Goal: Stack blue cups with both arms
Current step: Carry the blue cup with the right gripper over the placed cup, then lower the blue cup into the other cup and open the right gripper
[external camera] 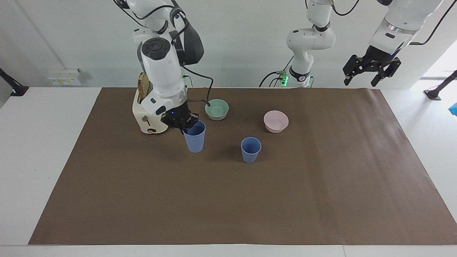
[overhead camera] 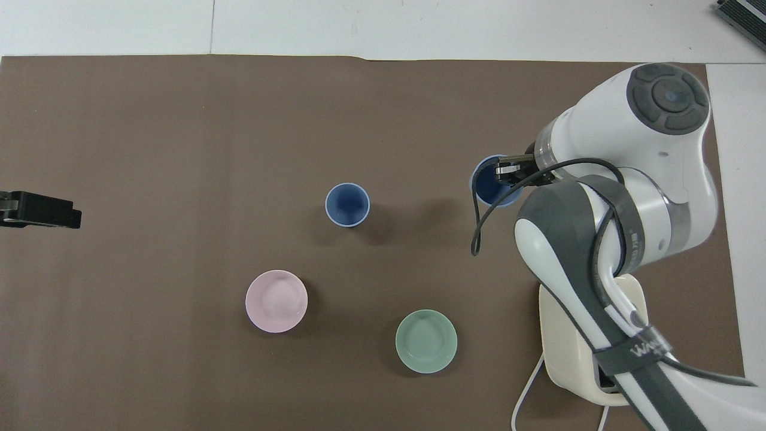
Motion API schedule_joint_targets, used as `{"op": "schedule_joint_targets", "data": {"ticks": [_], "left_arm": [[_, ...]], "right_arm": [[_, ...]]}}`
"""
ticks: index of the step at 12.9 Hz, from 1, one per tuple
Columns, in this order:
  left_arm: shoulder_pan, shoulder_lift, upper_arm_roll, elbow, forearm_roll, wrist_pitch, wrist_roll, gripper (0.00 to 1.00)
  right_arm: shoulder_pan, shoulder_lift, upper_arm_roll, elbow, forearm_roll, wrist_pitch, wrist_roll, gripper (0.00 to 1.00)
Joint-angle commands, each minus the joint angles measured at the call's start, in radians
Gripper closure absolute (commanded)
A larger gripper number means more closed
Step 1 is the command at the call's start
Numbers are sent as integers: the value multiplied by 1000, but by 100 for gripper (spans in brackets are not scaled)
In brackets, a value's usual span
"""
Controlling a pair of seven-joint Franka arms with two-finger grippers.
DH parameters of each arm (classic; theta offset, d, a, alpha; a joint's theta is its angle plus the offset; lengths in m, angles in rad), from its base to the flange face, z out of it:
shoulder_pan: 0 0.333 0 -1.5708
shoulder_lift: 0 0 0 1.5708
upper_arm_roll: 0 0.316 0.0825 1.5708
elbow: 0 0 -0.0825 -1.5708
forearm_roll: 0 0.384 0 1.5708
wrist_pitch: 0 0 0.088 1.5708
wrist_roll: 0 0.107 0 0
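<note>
Holding one blue cup [external camera: 195, 137] by its rim, right gripper [external camera: 181, 123] pinching tight, other blue cup [external camera: 250, 149] standing upright toward the left arm's end.

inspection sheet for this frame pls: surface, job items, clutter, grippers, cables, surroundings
Surface: brown mat on a white table.
Job's things: held cup lifted above the mat; free cup upright mid-mat.
Clutter: green bowl, pink bowl, toaster with bread.
Grippers: right gripper shut on the held cup's rim; left gripper open, waiting in the air at the left arm's end.
Cables: toaster cord; a black cable on the right arm.
Surroundings: white wall; other robot arms and a small sign in the background.
</note>
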Motion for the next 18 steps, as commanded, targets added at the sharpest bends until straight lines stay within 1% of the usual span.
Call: {"op": "schedule_joint_targets", "data": {"ticks": [1,4,9,11,14,18], "left_arm": [[18,-11,-10,-7,8,-7,8,0],[17,-11,-10,-7,8,-7,7,0],[17,-10,-10,-7,8,-7,7,0],[17,-11,-10,-7,8,-7,7,0],[17,-11,-10,-7,8,-8,7,0],[17,-11,-10,-7,8,-8,7,0]], "right_arm": [[42,43,9,94,38,-29,58,100],[105,60,12,131,38,-9,59,100],[145,106,27,131,47,95,61,100],[177,144,32,129,47,121,62,100],[186,152,32,126,70,141,64,100],[192,169,32,102,70,157,62,100]]}}
